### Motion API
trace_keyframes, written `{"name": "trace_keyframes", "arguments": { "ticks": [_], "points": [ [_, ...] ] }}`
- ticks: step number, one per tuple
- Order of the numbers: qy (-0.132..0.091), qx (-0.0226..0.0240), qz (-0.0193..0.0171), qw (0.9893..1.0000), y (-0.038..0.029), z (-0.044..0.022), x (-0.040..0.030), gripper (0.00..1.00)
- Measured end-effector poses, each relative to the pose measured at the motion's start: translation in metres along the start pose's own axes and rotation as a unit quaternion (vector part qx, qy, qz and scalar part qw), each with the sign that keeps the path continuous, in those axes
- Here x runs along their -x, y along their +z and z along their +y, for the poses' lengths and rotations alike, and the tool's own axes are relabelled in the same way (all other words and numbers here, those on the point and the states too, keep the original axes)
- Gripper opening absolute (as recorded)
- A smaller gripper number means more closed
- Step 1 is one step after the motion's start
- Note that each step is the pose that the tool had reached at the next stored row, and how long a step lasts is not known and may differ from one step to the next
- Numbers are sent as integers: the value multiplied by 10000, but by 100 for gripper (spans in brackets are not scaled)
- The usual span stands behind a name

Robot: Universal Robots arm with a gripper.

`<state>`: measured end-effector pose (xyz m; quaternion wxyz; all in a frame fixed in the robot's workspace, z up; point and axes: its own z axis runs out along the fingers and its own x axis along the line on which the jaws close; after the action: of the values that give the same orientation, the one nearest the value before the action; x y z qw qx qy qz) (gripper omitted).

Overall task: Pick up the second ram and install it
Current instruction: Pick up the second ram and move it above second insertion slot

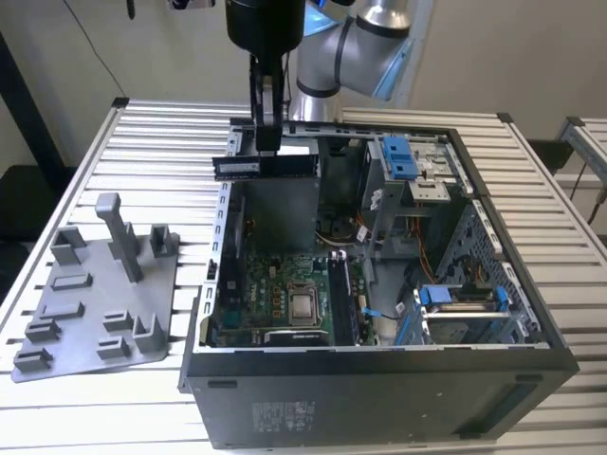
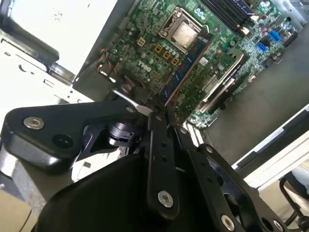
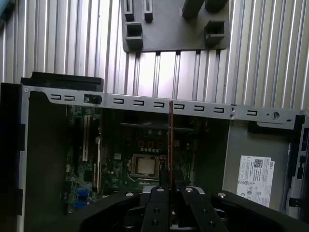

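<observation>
I read this as the carry stage: the gripper point(image 1: 269, 149) is clamped on the second ram point(image 1: 294, 164), fingers narrowed onto its flat faces near mid-length. In the exterior view the stick hangs level in the upper centre of the frame, in front of the far rim of the open computer case point(image 1: 379, 398) and clear of everything inside it, with its pale label towards the exterior view's left. In the first wrist view the second ram point(image 3: 171, 135) shows edge-on as a thin line running out from the gripper point(image 3: 170, 191) over the motherboard point(image 3: 140, 154). The grey fixture plate point(image 1: 95, 303) lies on the slatted table point(image 1: 142, 133) in the lower left of the exterior view, and I see no stick on it. So pickup looks done and installation is not yet. By my judgement, seating calls for lining the stick's long edge up with a free memory slot point(image 1: 340, 294) beside the processor socket point(image 1: 303, 305), keeping it square. I cannot tell which slot is free.
</observation>
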<state>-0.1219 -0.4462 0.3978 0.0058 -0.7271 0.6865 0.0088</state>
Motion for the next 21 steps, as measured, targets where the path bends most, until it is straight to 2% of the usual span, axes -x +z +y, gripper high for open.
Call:
{"name": "trace_keyframes", "arguments": {
  "ticks": [8, 13, 16, 21],
  "points": [
    [0, 0, 0, 10000, 0, -148, 9, 14],
    [0, 0, 0, 10000, -1, -263, 9, 14],
    [0, 1, 0, 10000, -1, -359, 6, 14],
    [0, 10, 0, 10000, -3, -586, -7, 14]
  ]
}}
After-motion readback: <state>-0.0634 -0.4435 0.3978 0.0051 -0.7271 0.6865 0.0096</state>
